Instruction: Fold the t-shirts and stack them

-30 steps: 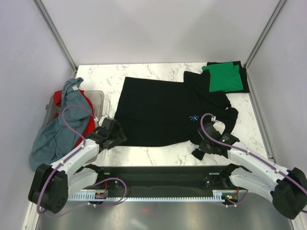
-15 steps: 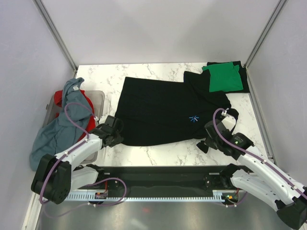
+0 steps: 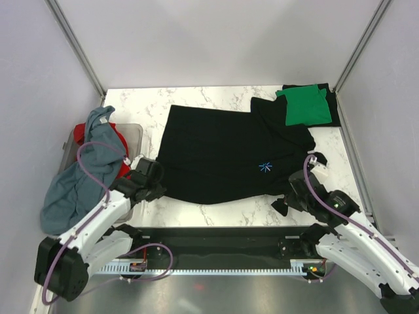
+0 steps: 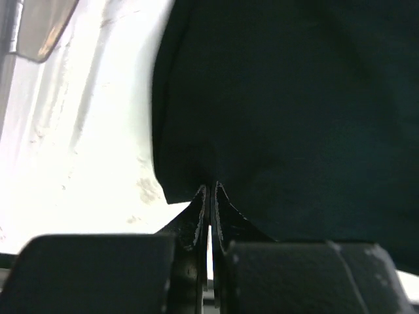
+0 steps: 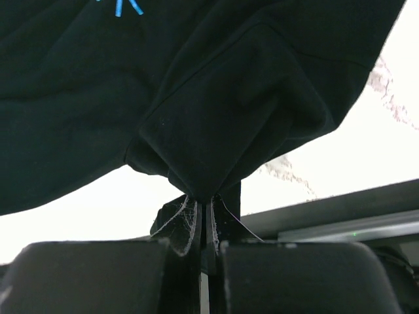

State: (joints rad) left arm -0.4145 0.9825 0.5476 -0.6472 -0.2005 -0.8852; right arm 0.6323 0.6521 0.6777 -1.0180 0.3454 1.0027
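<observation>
Red t-shirt (image 3: 80,135) sat in bin (image 3: 133,135), grey-blue t-shirt (image 3: 73,186) draped over it. Left gripper (image 4: 211,188) and right gripper (image 5: 203,198) clenched black t-shirt (image 3: 216,154).

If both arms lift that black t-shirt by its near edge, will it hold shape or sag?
Probably sags: the black t-shirt bunches into folds where the jaws of the right gripper pinch it. Likely drapes between grips, since the left gripper holds only a corner.

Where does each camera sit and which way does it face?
Top external: above and behind, looking down on table and black t-shirt; left arm and right arm show.
Left wrist: on left gripper, facing the shirt's corner; shut jaws show.
Right wrist: on right gripper, facing bunched black cloth; shut jaws show.
All share that t-shirt.
</observation>
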